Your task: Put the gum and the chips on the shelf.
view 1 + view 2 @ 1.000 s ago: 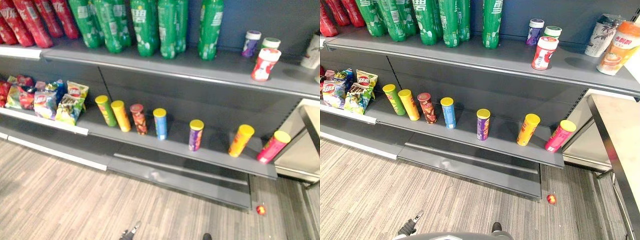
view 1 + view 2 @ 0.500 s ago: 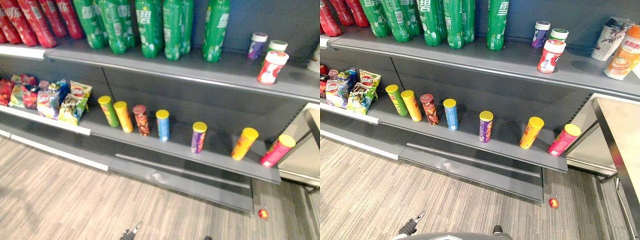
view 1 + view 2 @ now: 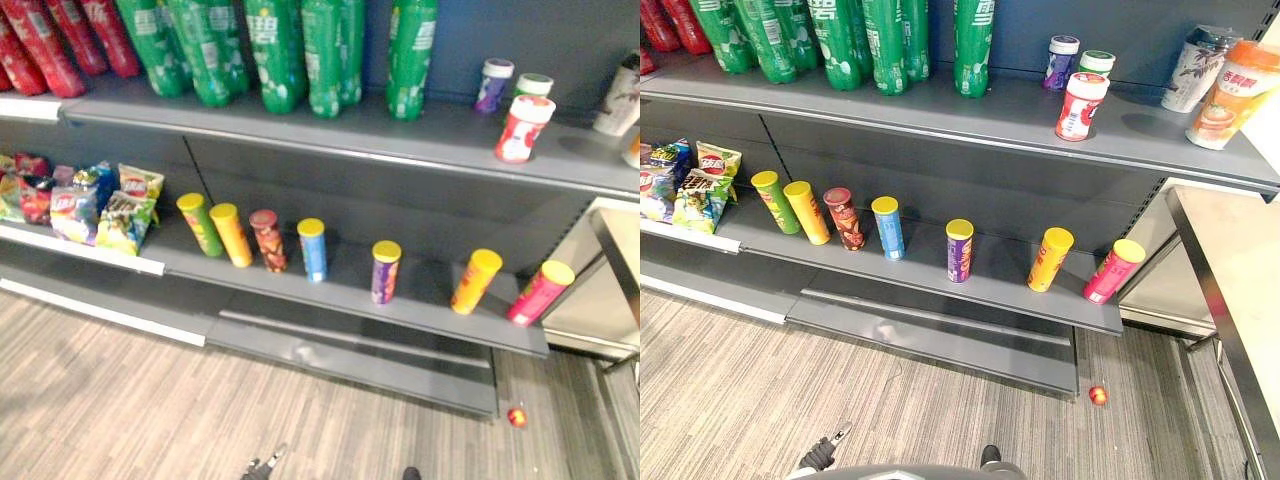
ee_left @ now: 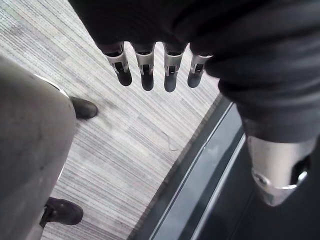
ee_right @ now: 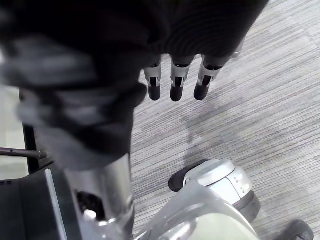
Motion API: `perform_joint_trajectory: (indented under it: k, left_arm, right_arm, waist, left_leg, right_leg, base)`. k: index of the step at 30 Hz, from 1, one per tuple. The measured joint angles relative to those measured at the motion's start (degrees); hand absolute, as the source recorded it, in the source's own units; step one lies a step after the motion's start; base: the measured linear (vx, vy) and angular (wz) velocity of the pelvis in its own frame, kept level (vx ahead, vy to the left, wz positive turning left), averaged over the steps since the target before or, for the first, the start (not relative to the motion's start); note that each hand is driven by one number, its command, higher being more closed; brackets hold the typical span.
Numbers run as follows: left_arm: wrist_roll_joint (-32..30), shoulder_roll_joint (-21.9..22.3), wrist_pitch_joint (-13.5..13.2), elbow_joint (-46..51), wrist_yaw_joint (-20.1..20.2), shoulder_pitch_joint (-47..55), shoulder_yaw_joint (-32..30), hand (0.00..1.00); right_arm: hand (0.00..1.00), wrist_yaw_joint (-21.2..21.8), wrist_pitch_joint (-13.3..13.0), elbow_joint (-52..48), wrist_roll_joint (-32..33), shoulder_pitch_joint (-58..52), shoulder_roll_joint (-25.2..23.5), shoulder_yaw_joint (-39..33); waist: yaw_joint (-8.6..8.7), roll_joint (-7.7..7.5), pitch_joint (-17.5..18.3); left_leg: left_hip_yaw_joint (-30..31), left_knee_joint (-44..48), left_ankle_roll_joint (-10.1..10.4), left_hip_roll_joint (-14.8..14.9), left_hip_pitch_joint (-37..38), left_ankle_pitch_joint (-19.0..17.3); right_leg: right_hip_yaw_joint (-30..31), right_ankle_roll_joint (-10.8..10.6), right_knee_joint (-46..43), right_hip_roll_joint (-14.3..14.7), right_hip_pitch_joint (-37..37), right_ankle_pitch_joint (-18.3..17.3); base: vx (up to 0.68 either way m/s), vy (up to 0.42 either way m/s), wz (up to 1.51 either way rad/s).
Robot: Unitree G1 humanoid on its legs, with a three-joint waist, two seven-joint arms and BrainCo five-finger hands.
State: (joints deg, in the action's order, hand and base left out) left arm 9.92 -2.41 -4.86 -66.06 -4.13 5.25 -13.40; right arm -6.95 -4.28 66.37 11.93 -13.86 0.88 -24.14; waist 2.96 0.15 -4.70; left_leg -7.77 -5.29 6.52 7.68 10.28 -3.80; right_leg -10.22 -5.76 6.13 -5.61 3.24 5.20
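Chip tubes [image 3: 313, 249] unmoved on lower shelf [image 3: 430, 297]; left robot hand [image 4: 146, 67] and right robot hand [image 5: 176, 82] hang slack, empty.

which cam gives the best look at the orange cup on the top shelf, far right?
Right eye view: the orange cup stands whole on the top shelf, beside a white cup. Left eye view catches just a sliver of it at the frame's right edge. Both wrist views face the floor.
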Motion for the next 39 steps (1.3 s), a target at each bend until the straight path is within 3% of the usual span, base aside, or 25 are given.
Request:
perform_joint_trajectory:
  k: [39]
  left_arm:
    - [0.0,-0.3,-0.1,0.1,0.0,-0.6,3.9,0.0]
  right_arm:
    - [0.0,0.0,-0.1,0.0,2.0,0.2,0.8,2.2]
  waist:
    - [-0.04,0.66,-1.1]
  left_leg:
    - [-1.8,2.3,0.1,0.7,1.0,-2.0]
  right_leg:
    - [1.5,0.3,0.0,0.8,1.0,-0.2]
  base:
    - [0.0,0.003,-0.02]
